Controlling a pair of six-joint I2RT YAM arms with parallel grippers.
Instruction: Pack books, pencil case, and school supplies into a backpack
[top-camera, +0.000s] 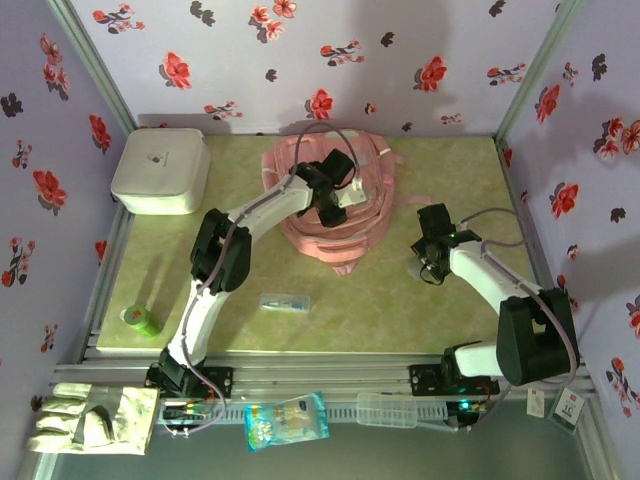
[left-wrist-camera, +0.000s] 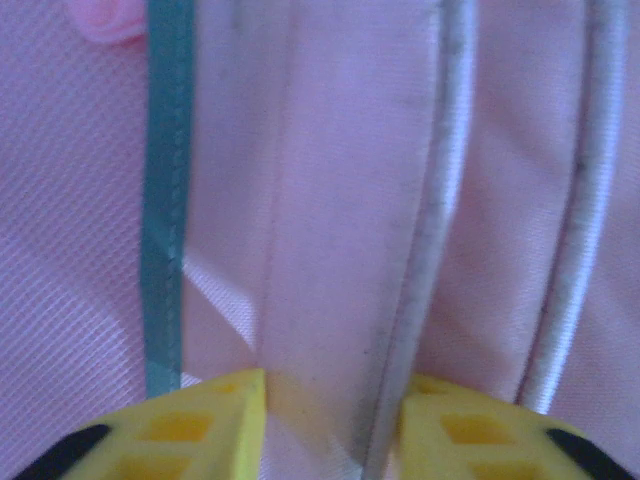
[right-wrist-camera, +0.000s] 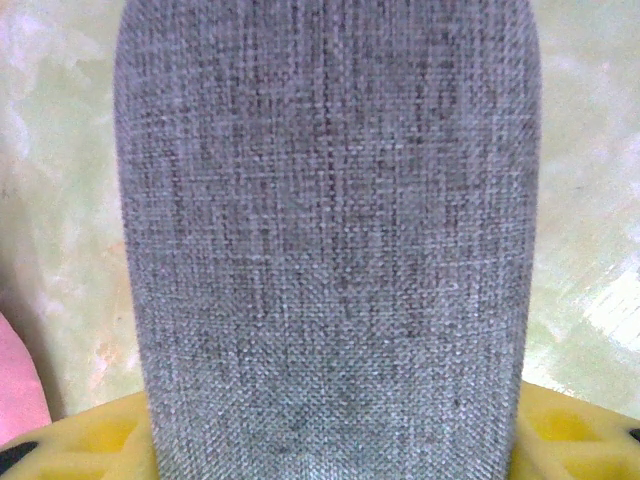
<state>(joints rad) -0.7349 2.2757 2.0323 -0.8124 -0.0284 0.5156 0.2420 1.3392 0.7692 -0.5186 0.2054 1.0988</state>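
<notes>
Our right fingers (right-wrist-camera: 575, 435) are clamped on the grey pencil case (right-wrist-camera: 330, 250), over the bench (right-wrist-camera: 590, 200) and to the right of the pink backpack (top-camera: 330, 235). Our left fingers (left-wrist-camera: 215, 430) stand on both sides of a fold of the backpack; we cannot tell if they already pinch it. The left arm (top-camera: 225, 250) reaches far forward and the right arm (top-camera: 490, 280) is bent low. A clear packet (top-camera: 285, 302) and a green roll (top-camera: 140, 318) lie on the pale green bench, between flowered walls (top-camera: 400, 60).
</notes>
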